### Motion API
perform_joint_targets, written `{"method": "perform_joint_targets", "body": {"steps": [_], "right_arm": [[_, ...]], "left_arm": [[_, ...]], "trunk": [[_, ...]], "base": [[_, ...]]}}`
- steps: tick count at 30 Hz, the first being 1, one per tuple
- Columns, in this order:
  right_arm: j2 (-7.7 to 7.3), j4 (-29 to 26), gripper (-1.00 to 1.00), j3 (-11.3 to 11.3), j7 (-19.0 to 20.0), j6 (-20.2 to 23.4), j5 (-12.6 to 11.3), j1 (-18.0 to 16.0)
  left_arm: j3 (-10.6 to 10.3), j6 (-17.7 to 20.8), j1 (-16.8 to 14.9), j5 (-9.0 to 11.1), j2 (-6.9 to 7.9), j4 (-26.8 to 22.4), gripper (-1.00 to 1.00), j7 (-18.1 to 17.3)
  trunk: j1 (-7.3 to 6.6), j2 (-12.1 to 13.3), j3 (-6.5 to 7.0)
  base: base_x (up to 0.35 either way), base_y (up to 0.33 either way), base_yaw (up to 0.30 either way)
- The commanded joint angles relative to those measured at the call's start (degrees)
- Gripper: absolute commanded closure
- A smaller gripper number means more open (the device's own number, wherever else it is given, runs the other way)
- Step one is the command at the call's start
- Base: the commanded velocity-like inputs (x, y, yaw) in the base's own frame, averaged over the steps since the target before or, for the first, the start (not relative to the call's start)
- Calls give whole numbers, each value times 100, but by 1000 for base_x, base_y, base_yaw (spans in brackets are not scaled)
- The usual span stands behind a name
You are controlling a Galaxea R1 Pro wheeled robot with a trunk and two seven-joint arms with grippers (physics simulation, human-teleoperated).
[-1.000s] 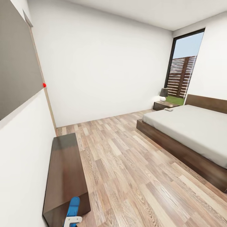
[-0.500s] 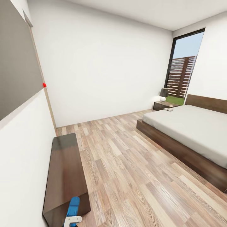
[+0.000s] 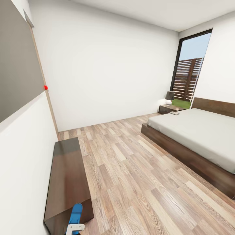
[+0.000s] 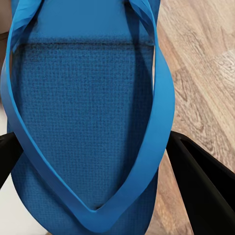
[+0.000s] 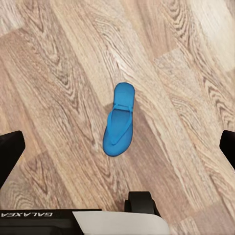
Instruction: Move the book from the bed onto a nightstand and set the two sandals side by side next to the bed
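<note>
The left gripper pinches one blue sandal, the right gripper hangs spread above the other sandal on the floor, so next I'd grab it, then cross to the bed.

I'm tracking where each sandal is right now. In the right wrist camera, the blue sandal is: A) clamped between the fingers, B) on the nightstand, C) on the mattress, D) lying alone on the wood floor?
D: the sandal lies flat on the plank floor, apart from the spread right gripper fingers.
</note>
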Motion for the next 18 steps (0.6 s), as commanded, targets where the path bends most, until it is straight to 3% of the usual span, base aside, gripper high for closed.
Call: {"method": "perform_joint_targets", "body": {"steps": [1, 18], "right_arm": [[9, -1, -100, -48, -1, -15, 59, -3], [22, 3, -100, -25, 50, -56, 64, -3]], "left_arm": [[-50, -13, -2, 31, 1, -2, 100, 24], [-49, -11, -2, 31, 1, -2, 100, 11]], "trunk": [[0, -3, -6], [0, -3, -123]], "base": [[0, 0, 0], [0, 0, 0]]}}
